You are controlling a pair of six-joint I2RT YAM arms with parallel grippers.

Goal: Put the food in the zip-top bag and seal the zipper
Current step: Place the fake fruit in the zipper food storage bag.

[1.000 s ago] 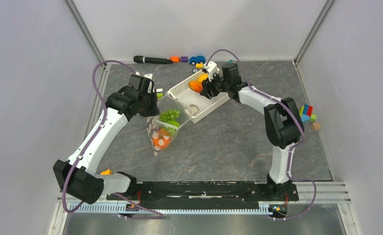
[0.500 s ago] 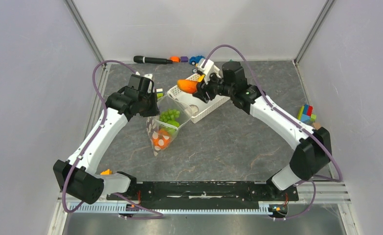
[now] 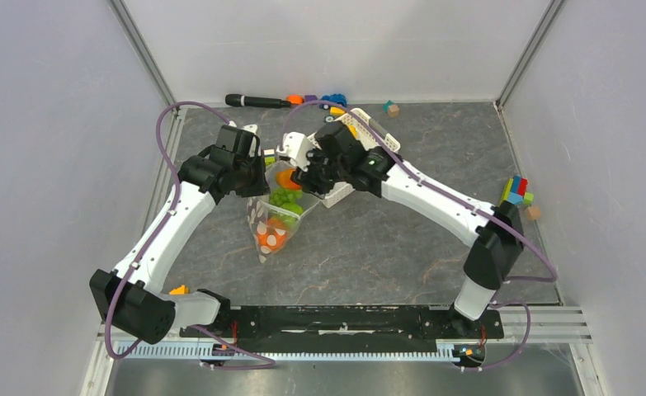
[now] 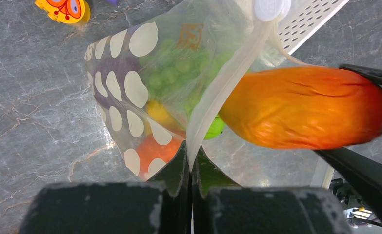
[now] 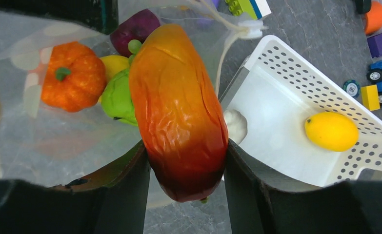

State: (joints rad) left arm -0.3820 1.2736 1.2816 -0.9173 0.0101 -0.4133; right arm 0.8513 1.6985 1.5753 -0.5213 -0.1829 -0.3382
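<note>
Fruit-to-mouth relation, noted first. The right claw point(image 5: 184, 146) is clamped on the red-orange fruit point(image 5: 179, 112), one finger on each flank. The fruit's long axis runs out along the fingers, so its free end leads. That end points at the bag point(image 4: 130, 87), whose mouth faces the right arm. Beyond the tip the right wrist view shows a pumpkin point(image 5: 74, 78) and a purple piece point(image 5: 135, 27), both inside the bag. The grapes point(image 4: 174, 73) show through the dotted wall.

The left claw point(image 4: 191, 161) is pinched together on the bag's rim at the zipper point(image 4: 228, 78) and holds the pouch up off the bench point(image 3: 385, 239). In the left wrist view the fruit lies crosswise, just right of the zipper strip. The right arm is the one placed to deliver; the left only props the mouth.

Judgement: the coming move is a push along the fruit's own axis, then release.

Hard to read:
- The far lip of the mouth is clear film, so I cannot tell whether the tip is past the rim or only above it.
- From above, the right arm covers most of the fruit.
- A lemon point(image 5: 331, 130) lies in the basket point(image 5: 286, 63), not yet bagged.
- A white lump point(image 5: 235, 124) sits in the basket, half hidden behind the fruit and not identifiable.
</note>
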